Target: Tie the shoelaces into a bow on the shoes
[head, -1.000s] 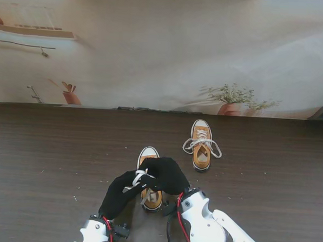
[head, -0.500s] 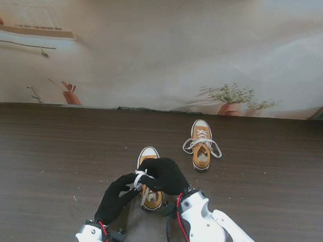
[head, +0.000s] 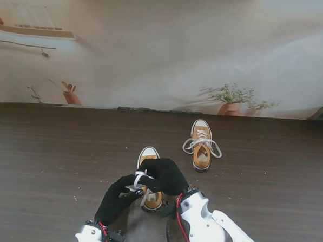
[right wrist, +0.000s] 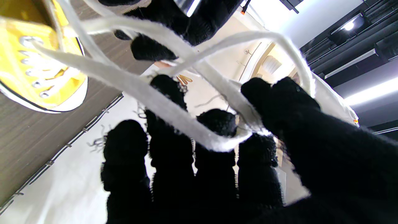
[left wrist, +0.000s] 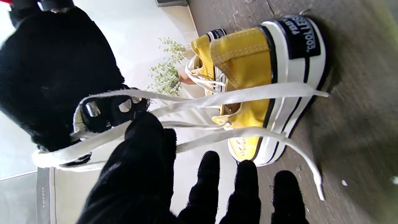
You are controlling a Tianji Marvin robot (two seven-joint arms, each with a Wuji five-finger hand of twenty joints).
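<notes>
Both black-gloved hands meet over the near shoe point(head: 149, 153), a yellow sneaker with white sole that stands on the dark bench point(head: 51, 164) close to the robot. The left hand point(head: 119, 197) is partly open by the white laces point(left wrist: 236, 96), which run from the shoe to the right hand. The right hand point(head: 167, 175) holds the laces: one strand loops over its fingers point(right wrist: 214, 124) and thumb. A free lace end hangs down beside the heel. The second shoe point(head: 201, 145), same colour, lies farther away and to the right, its laces tied in a bow, well apart from the hands
</notes>
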